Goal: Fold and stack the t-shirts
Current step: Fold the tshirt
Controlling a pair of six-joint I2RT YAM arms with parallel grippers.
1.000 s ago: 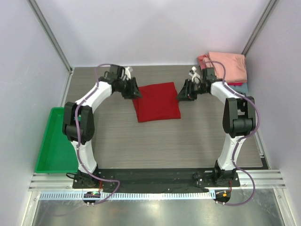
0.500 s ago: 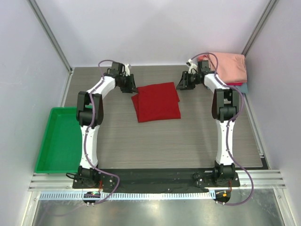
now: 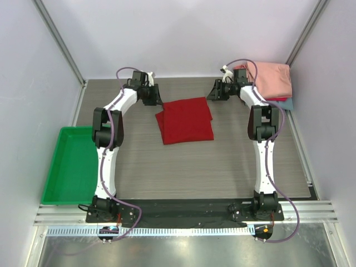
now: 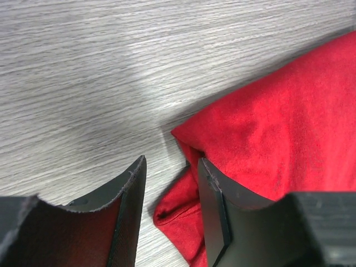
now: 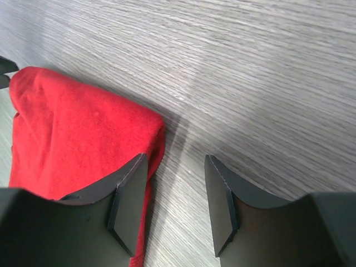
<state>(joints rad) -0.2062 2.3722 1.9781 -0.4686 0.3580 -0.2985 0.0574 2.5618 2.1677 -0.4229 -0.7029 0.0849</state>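
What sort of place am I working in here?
Probably a lab robot cell: plain panel walls enclose a wood-grain table, both arms are bolted to an aluminium rail at its near edge, and a green tray sits at the left.

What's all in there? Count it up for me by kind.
Robot arms: 2, left arm and right arm
Green tray: 1
Red shirt lying alone: 1
Corner shirt pile, pink on top: 1
Total: 5

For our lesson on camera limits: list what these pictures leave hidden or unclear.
Top view: the salmon-pink shirt covers the lower shirts; only edges show, count unclear.
Left wrist view: the red shirt runs off the right edge.
Right wrist view: a finger covers the red shirt's lower part.
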